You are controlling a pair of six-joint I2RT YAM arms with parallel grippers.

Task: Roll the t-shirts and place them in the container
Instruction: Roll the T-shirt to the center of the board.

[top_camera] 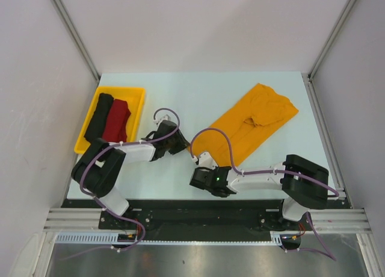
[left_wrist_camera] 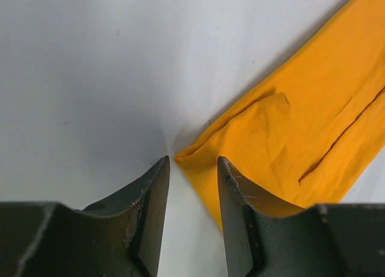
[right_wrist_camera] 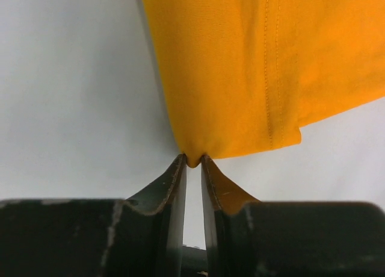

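Closest to the lens in the right wrist view, the right gripper [right_wrist_camera: 192, 161] is seen with its dark jaws drawn to a narrow slit, and a corner of the mustard-orange t-shirt [right_wrist_camera: 240, 66] is pinched between their tips. From that pinch the cloth is spread forward and to the right of the gripper, flat on the white table [right_wrist_camera: 72, 78], with a stitched hem running away from the jaws. In the left wrist view, the left gripper [left_wrist_camera: 192, 162] is shown released, its jaws apart with nothing between them. Another corner of the t-shirt is found just ahead of its tips, and some cloth is hidden behind the right-hand jaw. From overhead, both grippers are seen low at the near end of the t-shirt, which is laid out diagonally ahead and to the right of them. Well to the left of the left gripper, a black roll [top_camera: 99, 115] and a dark red roll [top_camera: 117, 119] are laid side by side in a yellow tray [top_camera: 123, 90].
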